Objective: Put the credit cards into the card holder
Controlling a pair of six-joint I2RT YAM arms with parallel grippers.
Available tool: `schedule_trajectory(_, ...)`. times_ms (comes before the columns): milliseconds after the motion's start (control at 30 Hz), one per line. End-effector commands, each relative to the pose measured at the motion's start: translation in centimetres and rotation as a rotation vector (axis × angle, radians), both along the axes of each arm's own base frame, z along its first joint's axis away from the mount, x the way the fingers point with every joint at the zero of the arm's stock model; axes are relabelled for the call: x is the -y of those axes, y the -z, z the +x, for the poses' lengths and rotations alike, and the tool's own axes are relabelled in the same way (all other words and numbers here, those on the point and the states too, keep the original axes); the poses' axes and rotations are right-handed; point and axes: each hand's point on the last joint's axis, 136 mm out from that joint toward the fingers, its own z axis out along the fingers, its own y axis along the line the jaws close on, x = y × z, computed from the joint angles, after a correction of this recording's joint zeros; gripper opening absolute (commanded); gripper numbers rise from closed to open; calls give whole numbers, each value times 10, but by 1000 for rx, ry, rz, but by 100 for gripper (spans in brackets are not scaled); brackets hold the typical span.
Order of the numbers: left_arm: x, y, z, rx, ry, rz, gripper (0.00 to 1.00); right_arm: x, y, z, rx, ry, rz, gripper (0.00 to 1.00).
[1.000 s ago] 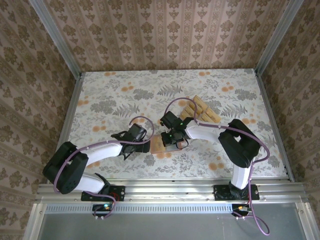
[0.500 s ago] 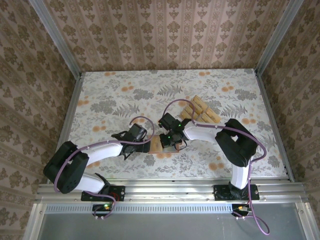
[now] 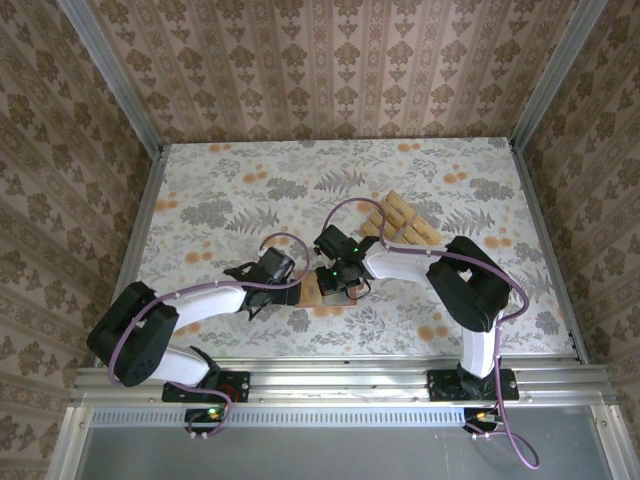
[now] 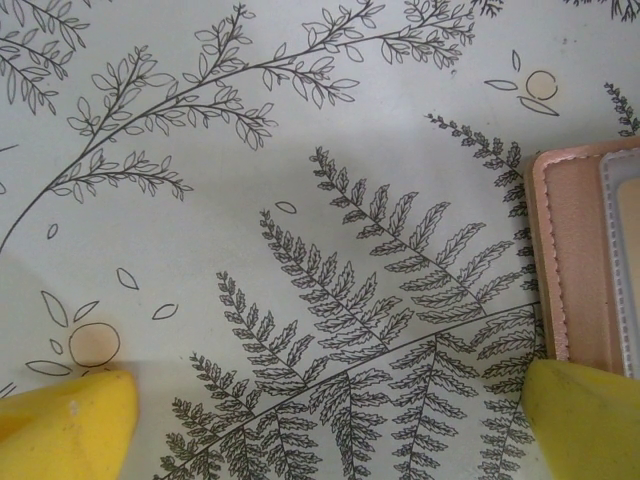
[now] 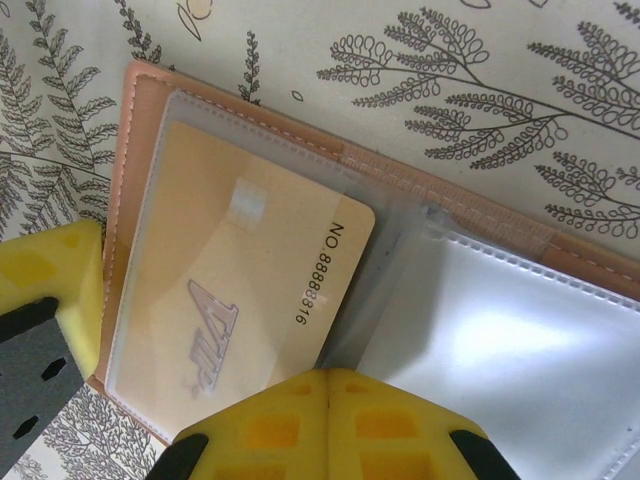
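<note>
The card holder [image 5: 140,130] lies open on the table, reddish-brown with clear sleeves; from above it sits between the two grippers [image 3: 322,294]. A golden credit card [image 5: 250,290] marked "NO. 8888816" lies inside its left sleeve. My right gripper [image 5: 330,420] is shut, its joined fingertips pressing at the card's lower right edge by the sleeve mouth; the top view puts it over the holder [image 3: 340,280]. My left gripper [image 4: 330,430] is open and straddles the table, its right finger [image 4: 585,420] resting on the holder's edge [image 4: 580,260]. Several loose credit cards [image 3: 402,220] lie fanned behind.
The table is a floral-printed sheet [image 3: 230,200] with metal rails along its sides [image 3: 140,230]. Patterned walls enclose it on three sides. The holder's right sleeve [image 5: 500,340] lies flat and glossy with nothing in it.
My right gripper has slid a little to the left over the card holder. The left arm has stayed where it was.
</note>
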Motion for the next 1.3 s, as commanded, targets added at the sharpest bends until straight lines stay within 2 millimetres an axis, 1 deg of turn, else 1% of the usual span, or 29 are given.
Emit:
schedule_trajectory(0,6,21,-12,-61,11,-25,100,-12,6,-7,-37,-19,18,0)
schedule_trajectory(167,6,19,-11,-56,9,-25,100,-15,6,-7,-39,-18,28,0)
schedule_trajectory(300,4,12,-9,-41,-3,-32,100,-13,0,-7,-30,-21,24,0)
schedule_trajectory(433,0,-1,-5,-14,-39,-55,100,-8,-10,-3,-3,-21,8,0)
schedule_trajectory(567,-6,-15,-1,8,-66,-62,100,-2,-24,1,26,-12,7,0)
schedule_trajectory(667,-12,-19,1,15,-81,-55,100,1,-33,3,46,-10,7,0)
schedule_trajectory(833,-22,-17,0,3,-107,-41,100,6,-39,5,62,-5,-1,0)
schedule_trajectory(933,-27,-14,-2,-4,-123,-29,100,5,-38,5,58,-5,0,0)
schedule_trajectory(1133,-36,-7,-6,-25,-145,8,100,-3,-27,0,16,-15,25,0)
schedule_trajectory(1267,-37,-2,-9,-42,-141,22,100,-9,-22,-2,2,-19,27,0)
